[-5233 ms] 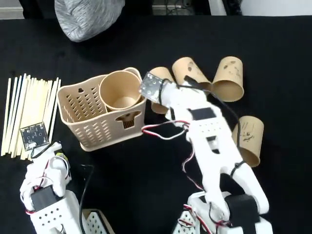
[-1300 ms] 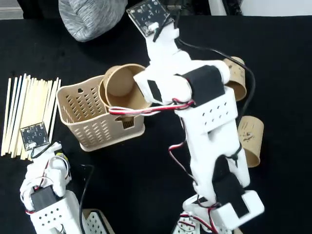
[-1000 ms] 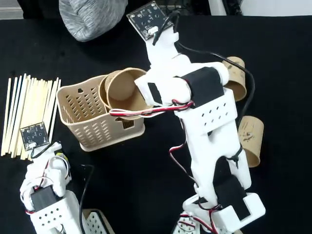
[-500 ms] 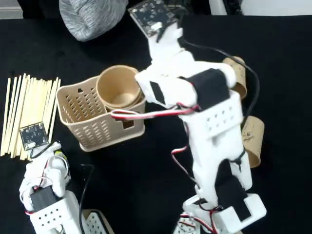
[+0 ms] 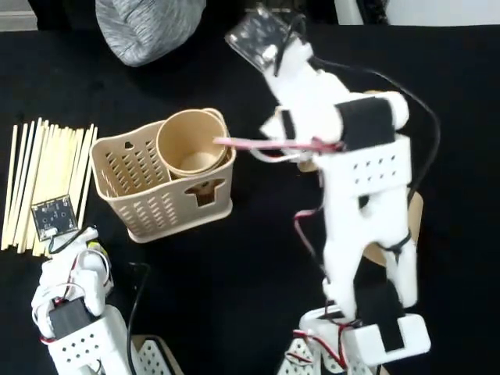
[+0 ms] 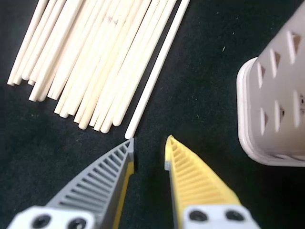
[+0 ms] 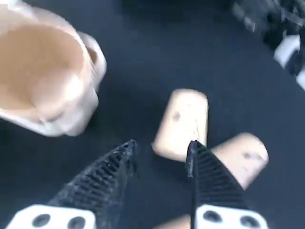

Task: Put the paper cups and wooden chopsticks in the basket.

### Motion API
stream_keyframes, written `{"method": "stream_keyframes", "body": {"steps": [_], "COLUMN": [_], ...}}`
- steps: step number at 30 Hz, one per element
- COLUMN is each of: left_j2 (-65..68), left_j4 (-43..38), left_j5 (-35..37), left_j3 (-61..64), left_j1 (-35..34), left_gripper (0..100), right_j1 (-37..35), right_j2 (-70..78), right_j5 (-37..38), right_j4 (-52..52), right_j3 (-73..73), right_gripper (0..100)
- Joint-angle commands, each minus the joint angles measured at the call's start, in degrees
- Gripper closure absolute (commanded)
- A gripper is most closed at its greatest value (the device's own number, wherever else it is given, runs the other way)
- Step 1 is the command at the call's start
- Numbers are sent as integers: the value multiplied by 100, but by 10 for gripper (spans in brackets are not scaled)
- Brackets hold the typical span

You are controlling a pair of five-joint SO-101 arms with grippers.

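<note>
Right wrist view: my right jaws parted, empty, over lying paper cup (image 7: 183,121); nested cups (image 5: 190,141) in basket (image 5: 152,207). Next: descend, clench.

Black table cover (image 5: 195,297); grey mottled bundle (image 5: 148,27) at far edge; pale surface (image 5: 445,12) beyond.

1. No word, number or sign can be read in any view.
2. A paper cup (image 7: 183,121) lying on its side bears small dark marks, too blurred to make out.
3. A small dark circuit board (image 5: 55,217) shows pale dots, nothing legible.
</note>
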Motion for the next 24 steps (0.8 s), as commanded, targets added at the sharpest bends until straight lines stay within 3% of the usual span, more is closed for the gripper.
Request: {"method": "stream_keyframes", "body": {"steps": [1, 6, 12, 24], "left_j2": [-26, -26, -26, -26], "left_j4": [-114, -114, -114, -114], "left_j5": [-35, -35, -35, -35], "left_j3": [-4, -4, -4, -4], "left_j1": [40, 40, 40, 40], "left_gripper": [884, 884, 884, 884], "right_j1": [958, 1626, 1776, 1785], "right_j2": [-233, -251, -251, -207], "right_j5": [1538, 2593, 2769, 3051], "right_j4": [-598, -2418, -4659, -6804], "right_j3": [1226, 3073, 4936, 6123], "right_gripper": [815, 815, 815, 819]}}
